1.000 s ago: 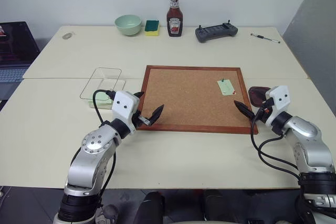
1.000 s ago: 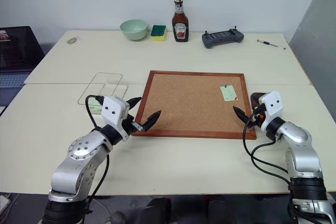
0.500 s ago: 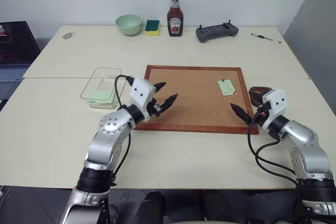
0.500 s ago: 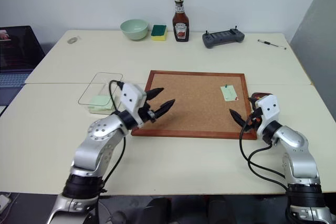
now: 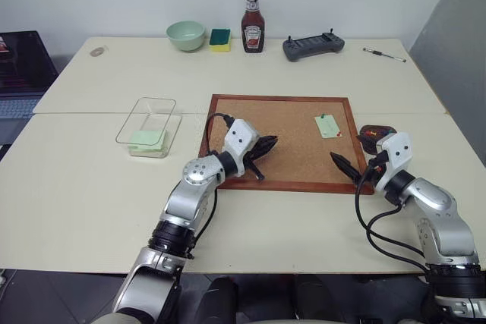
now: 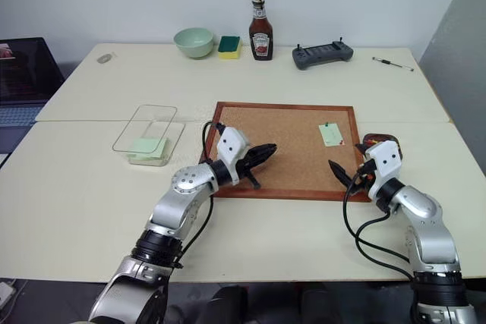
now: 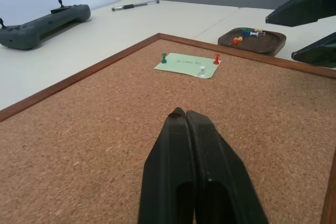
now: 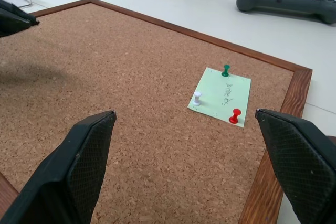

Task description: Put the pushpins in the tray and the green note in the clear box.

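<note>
The green note [image 8: 220, 96] is pinned to the corkboard's [image 5: 281, 138] far right corner by three pushpins [image 8: 226, 70]. The left gripper [image 7: 191, 124] is closed and empty; the right gripper [image 8: 194, 129] is spread wide.

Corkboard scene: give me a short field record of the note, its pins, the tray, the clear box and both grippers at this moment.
green note: flat on the corkboard, near its far right corner
pushpins: three stuck in the note, green, white and red
tray: on the table off the board's right edge, already holds several coloured pins
clear box: left of the board, a pale green pad inside
left gripper: shut, empty, over the board's left part
right gripper: open, empty, at the board's near right corner
</note>
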Robot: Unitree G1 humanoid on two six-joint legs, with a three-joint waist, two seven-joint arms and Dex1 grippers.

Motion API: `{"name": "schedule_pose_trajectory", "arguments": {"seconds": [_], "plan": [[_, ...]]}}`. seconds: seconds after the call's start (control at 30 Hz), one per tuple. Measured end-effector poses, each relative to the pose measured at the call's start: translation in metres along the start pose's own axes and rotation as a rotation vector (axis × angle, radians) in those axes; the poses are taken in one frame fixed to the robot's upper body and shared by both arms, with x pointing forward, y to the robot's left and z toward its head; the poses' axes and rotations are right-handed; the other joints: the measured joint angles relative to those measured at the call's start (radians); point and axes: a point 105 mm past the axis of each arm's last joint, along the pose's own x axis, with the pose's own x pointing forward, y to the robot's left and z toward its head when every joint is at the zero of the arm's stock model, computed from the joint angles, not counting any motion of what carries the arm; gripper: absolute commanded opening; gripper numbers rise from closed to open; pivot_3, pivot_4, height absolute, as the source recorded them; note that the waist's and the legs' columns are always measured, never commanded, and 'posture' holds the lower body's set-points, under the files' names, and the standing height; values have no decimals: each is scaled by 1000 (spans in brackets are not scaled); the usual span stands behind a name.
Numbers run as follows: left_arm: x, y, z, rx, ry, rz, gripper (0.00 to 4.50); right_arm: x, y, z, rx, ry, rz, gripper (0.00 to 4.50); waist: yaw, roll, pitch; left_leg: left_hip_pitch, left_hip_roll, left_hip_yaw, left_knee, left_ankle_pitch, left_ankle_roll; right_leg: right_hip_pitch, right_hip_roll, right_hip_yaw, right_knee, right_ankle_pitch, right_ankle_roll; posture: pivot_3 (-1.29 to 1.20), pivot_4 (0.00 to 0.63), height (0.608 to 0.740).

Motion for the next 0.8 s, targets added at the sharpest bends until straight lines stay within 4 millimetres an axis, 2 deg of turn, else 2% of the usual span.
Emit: {"name": "schedule_pose_trajectory", "arguments": {"seconds": [0.2,0.43,0.47,0.67,0.8], "plan": [[13,0,-3,-31,-3,-14,3,4,7,1,11,2,15,4500,0,0,0,0,0,0,0,0,0,0,0,0,0,0,0,0,150,740],[19,-5,-33,-114,76,-45,3,16,11,13,25,-9,26,4500,-2,0,0,0,0,0,0,0,0,0,0,0,0,0,0,0,150,740],[19,-4,-33,-115,74,-46,3,18,10,14,27,-5,24,4500,-1,0,0,0,0,0,0,0,0,0,0,0,0,0,0,0,150,740],[20,-4,-34,-108,80,-61,3,46,-4,33,63,-1,7,4500,-2,0,0,1,0,-1,0,0,0,0,0,0,0,0,0,0,150,740],[20,-4,-35,-90,85,-65,3,70,-13,27,83,56,10,4500,-4,1,-1,1,-1,0,1,0,0,0,0,0,1,0,0,0,150,740]]}}
